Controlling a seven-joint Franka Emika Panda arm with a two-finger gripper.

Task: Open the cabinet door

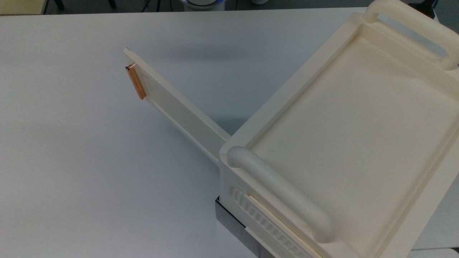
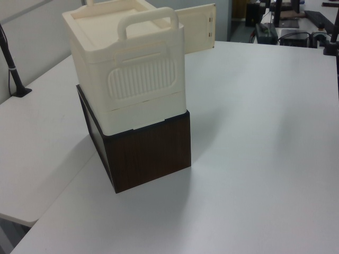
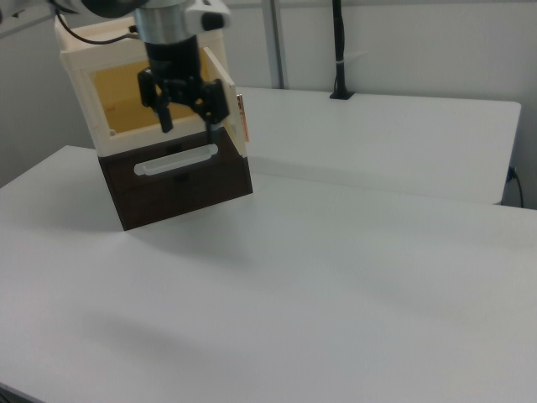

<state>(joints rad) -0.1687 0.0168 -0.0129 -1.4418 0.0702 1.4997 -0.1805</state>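
1. Door: the flat thin cream cabinet door [image 1: 179,107] with its copper-orange strip [image 1: 136,82] stands swung wide from the cream plastic cabinet [image 1: 351,136].
2. Cabinet rests on a dark brown wooden box [image 2: 145,153] on the white table [image 1: 89,161].
3. Right view shows the yellowish cabinet interior [image 3: 130,99] and the black two-finger gripper [image 3: 190,126], fingers spread apart, holding nothing, in front of the cabinet.

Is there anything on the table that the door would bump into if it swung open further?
Nothing visible. The door already stands wide open from the cabinet, and the white table around its free end is bare in the top view and the left view.
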